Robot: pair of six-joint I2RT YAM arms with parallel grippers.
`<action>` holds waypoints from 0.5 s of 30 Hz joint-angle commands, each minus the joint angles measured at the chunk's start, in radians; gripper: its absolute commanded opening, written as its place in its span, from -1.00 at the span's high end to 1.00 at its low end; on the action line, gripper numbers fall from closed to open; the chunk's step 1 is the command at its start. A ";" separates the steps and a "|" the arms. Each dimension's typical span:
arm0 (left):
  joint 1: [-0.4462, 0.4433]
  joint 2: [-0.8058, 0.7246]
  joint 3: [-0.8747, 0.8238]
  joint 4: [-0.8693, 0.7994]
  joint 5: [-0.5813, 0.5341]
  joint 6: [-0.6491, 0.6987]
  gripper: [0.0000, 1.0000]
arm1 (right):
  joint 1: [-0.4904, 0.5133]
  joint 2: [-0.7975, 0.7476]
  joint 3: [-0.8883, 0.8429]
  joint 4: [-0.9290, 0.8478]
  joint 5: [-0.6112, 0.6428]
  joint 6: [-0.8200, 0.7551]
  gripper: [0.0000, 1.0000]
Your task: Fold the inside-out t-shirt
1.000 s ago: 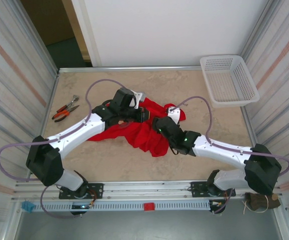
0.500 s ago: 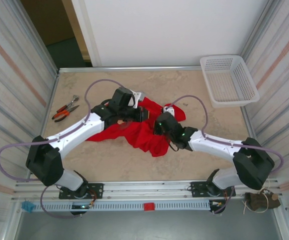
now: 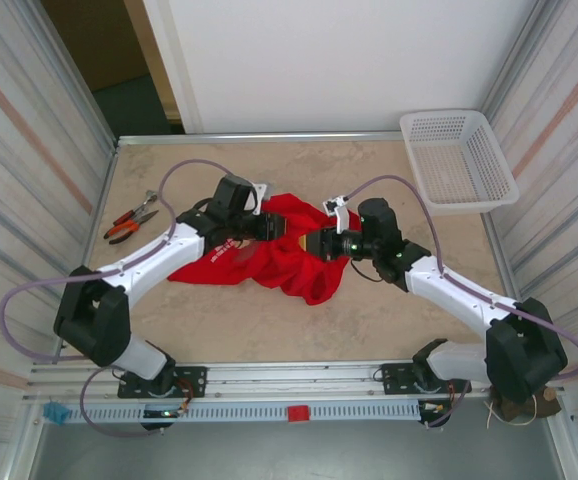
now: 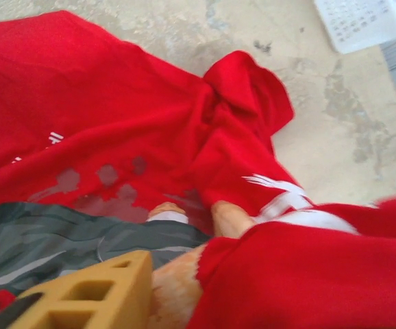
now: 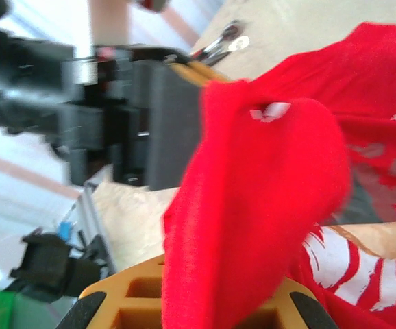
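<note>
One red t-shirt is lying crumpled in the middle of the counter, between the two arms. White strokes and a coloured printed picture are showing on its cloth in the left wrist view, but nothing there is reading as letters or a brand. The right end effector is clenching a fold at the t-shirt's right side; in the right wrist view red cloth is running down between its yellow fingers. The left end effector is sitting over the middle of the t-shirt, close to the right one. One yellow finger is showing and cloth is covering the other, but the end effector is opening, not gripping. Bare counter is lying open in front of the t-shirt toward the arm bases, and behind it toward the far wall. Pliers are lying near the left edge, well apart from the t-shirt, and a white basket is sitting in the far right corner.
</note>
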 commanded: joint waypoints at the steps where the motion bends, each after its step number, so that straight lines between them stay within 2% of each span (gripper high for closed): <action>1: 0.010 0.000 -0.034 0.010 -0.070 0.066 0.03 | -0.019 -0.020 -0.009 0.077 -0.161 -0.011 1.00; 5: 0.053 -0.082 -0.103 -0.001 -0.098 0.131 -0.08 | -0.055 -0.034 -0.036 0.140 -0.186 0.038 1.00; 8: 0.087 -0.210 -0.177 0.015 -0.096 0.133 -0.12 | -0.069 -0.040 -0.042 0.139 -0.177 0.044 1.00; 12: 0.075 -0.382 -0.256 0.118 -0.059 0.092 -0.12 | -0.074 -0.030 -0.042 0.133 -0.160 0.046 1.00; 15: 0.062 -0.421 -0.278 0.208 -0.007 0.057 -0.09 | -0.074 -0.021 -0.042 0.139 -0.155 0.050 1.00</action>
